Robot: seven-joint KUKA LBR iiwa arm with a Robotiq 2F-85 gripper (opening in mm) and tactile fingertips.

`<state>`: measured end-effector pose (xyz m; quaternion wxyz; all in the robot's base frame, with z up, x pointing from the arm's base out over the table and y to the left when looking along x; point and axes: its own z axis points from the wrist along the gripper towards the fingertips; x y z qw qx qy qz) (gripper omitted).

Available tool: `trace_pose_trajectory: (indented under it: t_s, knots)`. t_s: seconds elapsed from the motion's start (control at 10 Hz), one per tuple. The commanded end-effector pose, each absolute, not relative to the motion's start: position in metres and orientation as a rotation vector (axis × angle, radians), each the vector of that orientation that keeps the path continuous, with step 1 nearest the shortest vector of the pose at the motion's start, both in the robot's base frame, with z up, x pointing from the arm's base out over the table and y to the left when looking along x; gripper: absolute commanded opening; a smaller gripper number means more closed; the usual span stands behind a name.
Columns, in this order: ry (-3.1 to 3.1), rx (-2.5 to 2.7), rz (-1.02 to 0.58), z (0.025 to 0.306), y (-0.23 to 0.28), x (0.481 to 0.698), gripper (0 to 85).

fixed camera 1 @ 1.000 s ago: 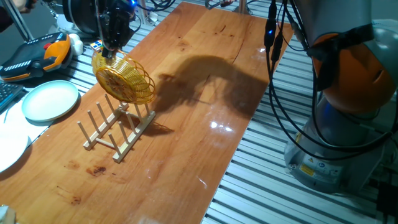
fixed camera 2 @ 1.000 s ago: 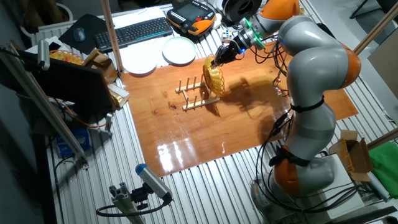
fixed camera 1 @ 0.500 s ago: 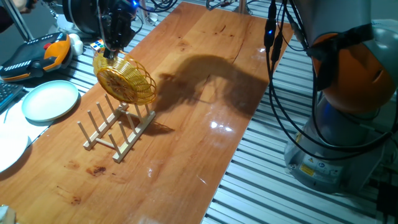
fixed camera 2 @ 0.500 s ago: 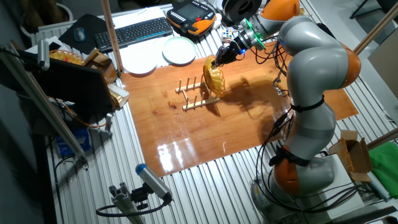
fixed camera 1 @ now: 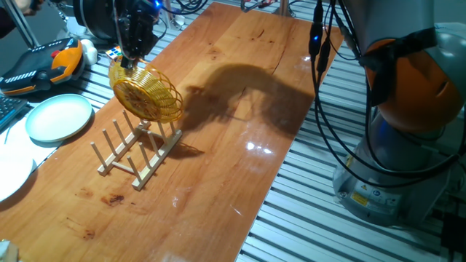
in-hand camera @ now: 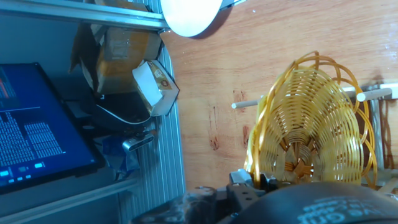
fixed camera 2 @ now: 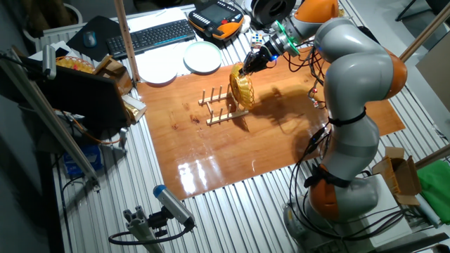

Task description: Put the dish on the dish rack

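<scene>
The amber-yellow ribbed dish (fixed camera 1: 147,93) stands on edge, tilted, at the far end of the wooden dish rack (fixed camera 1: 135,156). Its lower rim is level with the tops of the end pegs; I cannot tell whether it touches them. My gripper (fixed camera 1: 129,62) is shut on the dish's upper rim from above. The other fixed view shows the gripper (fixed camera 2: 247,66), the dish (fixed camera 2: 242,88) and the rack (fixed camera 2: 219,107). In the hand view the dish (in-hand camera: 311,124) fills the right side, with my gripper (in-hand camera: 261,182) on its near rim and rack pegs (in-hand camera: 248,104) behind it.
A pale white-green plate (fixed camera 1: 58,116) and a larger white plate (fixed camera 1: 9,173) lie left of the rack, off the wooden board. An orange teach pendant (fixed camera 1: 45,61) and a keyboard (fixed camera 2: 151,35) lie beyond them. A cardboard box (in-hand camera: 153,85) and a monitor (in-hand camera: 31,130) stand past the table edge.
</scene>
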<state>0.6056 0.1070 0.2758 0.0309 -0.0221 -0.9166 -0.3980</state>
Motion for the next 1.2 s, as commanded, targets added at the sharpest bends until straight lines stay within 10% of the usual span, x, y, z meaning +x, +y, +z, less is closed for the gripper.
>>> trace_pose_trajectory:
  t_s: [0.0,0.5,1.1]
  knots:
    - [-2.823,-0.074,-1.226,0.2758,0.1071,0.6056,19.0]
    - [-2.832,-0.093,-1.225,0.2759,0.1068,0.6056,49.0]
    - [-2.838,-0.1,-1.226,0.2744,0.1036,0.6043,54.7]
